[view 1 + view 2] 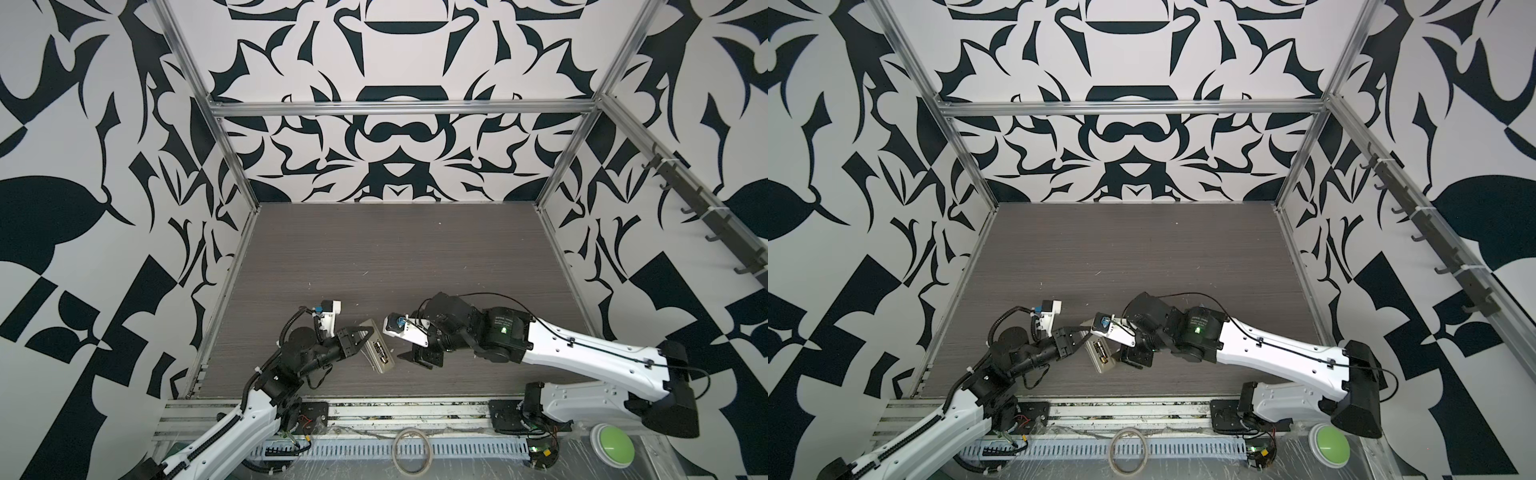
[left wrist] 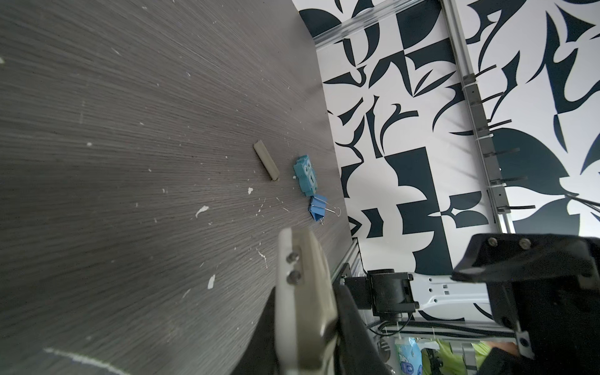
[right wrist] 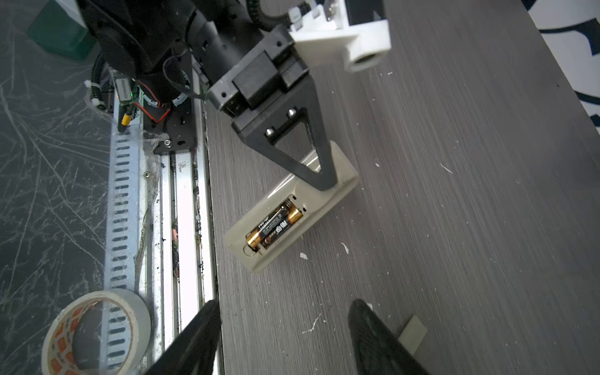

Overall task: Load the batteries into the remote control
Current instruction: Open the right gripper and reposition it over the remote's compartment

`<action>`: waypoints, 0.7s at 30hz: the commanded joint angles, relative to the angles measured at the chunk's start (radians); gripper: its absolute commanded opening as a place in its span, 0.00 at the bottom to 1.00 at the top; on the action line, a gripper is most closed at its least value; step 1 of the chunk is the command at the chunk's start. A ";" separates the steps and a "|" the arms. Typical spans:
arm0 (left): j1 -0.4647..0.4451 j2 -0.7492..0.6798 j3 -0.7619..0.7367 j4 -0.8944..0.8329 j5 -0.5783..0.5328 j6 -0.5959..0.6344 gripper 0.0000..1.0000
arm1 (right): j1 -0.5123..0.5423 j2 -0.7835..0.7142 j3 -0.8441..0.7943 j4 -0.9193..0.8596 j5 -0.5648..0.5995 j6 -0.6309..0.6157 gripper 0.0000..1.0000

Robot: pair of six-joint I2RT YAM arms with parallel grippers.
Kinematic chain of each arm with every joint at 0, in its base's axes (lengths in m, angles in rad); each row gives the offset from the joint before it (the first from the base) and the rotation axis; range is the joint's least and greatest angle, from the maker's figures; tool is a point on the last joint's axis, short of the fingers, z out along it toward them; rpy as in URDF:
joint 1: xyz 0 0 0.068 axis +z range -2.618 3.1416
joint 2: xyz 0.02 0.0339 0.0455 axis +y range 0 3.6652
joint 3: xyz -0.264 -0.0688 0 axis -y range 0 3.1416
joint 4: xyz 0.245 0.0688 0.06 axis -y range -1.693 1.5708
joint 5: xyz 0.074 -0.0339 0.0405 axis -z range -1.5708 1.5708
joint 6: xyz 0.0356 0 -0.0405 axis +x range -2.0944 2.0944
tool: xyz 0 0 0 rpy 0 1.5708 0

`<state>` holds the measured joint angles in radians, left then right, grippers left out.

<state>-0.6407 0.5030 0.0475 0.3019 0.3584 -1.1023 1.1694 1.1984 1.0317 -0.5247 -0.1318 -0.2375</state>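
The left end effector [image 3: 324,181] pinches the remote [image 3: 316,198] (both batteries [image 3: 274,225] lie in its open bay [image 3: 293,198]); the right end effector [image 3: 284,302] hangs spread nearby.

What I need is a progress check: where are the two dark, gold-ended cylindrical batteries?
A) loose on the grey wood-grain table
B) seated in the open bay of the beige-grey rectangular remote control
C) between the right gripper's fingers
B: the right wrist view shows both dark, gold-ended batteries side by side in the uncovered bay of the beige-grey remote control; the right gripper is open and empty.
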 commanded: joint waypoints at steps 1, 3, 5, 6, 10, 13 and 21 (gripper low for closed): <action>-0.001 -0.007 0.052 -0.029 0.057 0.013 0.00 | 0.006 0.000 -0.013 0.080 -0.102 -0.070 0.65; -0.001 -0.001 0.053 -0.027 0.071 0.010 0.00 | 0.008 0.003 -0.030 0.108 -0.133 -0.082 0.62; -0.001 0.006 0.058 -0.028 0.085 0.009 0.00 | 0.009 0.004 -0.041 0.123 -0.151 -0.096 0.58; -0.001 0.010 0.058 -0.026 0.091 0.008 0.00 | 0.009 0.006 -0.041 0.124 -0.156 -0.098 0.56; -0.001 0.024 0.060 -0.005 0.109 0.003 0.00 | 0.010 0.026 -0.041 0.130 -0.180 -0.103 0.51; -0.001 0.045 0.060 0.019 0.126 -0.002 0.00 | 0.012 0.046 -0.039 0.131 -0.206 -0.109 0.48; -0.001 0.072 0.065 0.034 0.156 -0.011 0.00 | 0.042 0.099 -0.043 0.111 -0.201 -0.100 0.36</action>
<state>-0.6407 0.5812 0.0692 0.2874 0.4858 -1.1034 1.1980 1.3025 0.9886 -0.4252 -0.3119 -0.3431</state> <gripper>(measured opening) 0.219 0.359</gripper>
